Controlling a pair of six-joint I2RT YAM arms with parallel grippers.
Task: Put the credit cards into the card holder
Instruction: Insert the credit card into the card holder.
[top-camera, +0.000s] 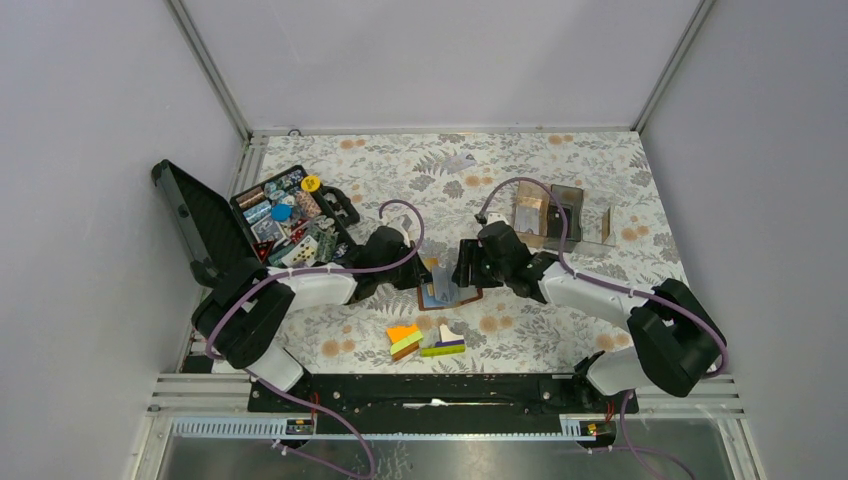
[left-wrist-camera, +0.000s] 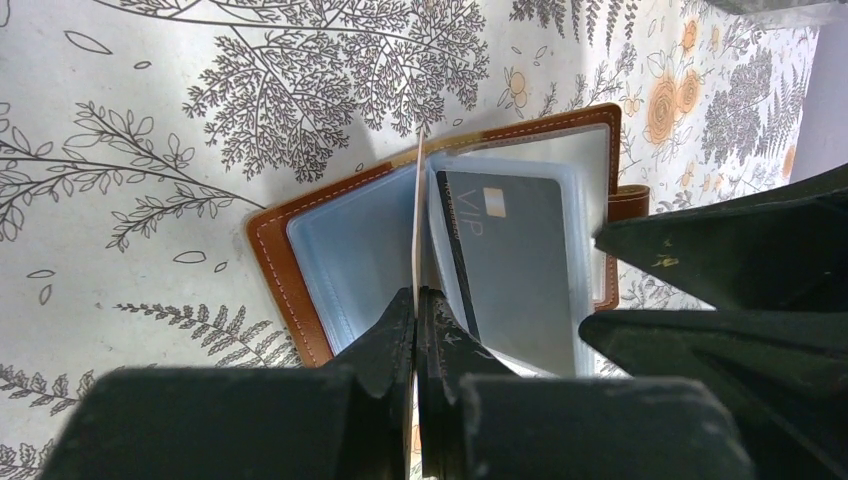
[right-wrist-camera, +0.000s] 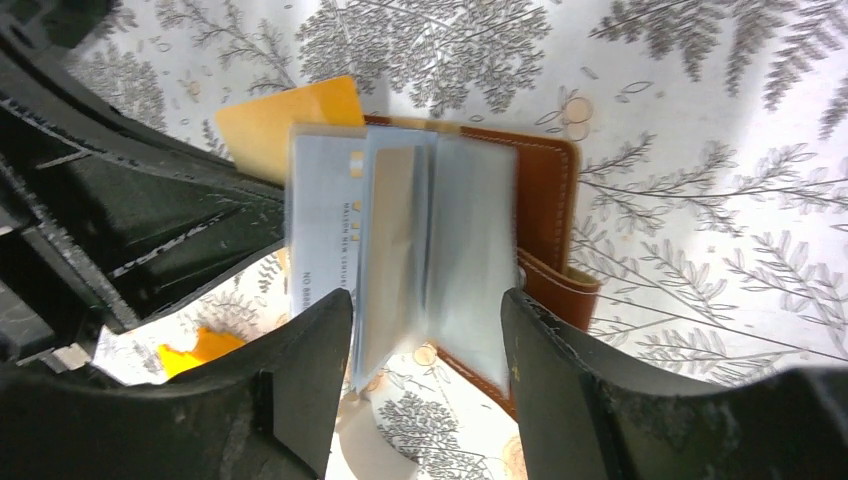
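The brown leather card holder (left-wrist-camera: 290, 285) lies open on the flower-printed surface (left-wrist-camera: 150, 90) between both arms, the left pincer (left-wrist-camera: 415, 305) clenched on one thin clear sleeve leaf (left-wrist-camera: 418, 200), probably to keep the pockets spread, while the right pincer (right-wrist-camera: 425, 325), released, hangs wide around the leaves near a grey VIP card (left-wrist-camera: 525, 265) sitting in its sleeve.

"VIP" stands on the dark grey card (left-wrist-camera: 520, 260) in the card holder (left-wrist-camera: 290, 270). The small print on the pale card (right-wrist-camera: 325, 220) is too blurred to read in full.

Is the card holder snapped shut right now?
No, the card holder lies open, its clear sleeves fanned out, with a dark VIP card showing among them.
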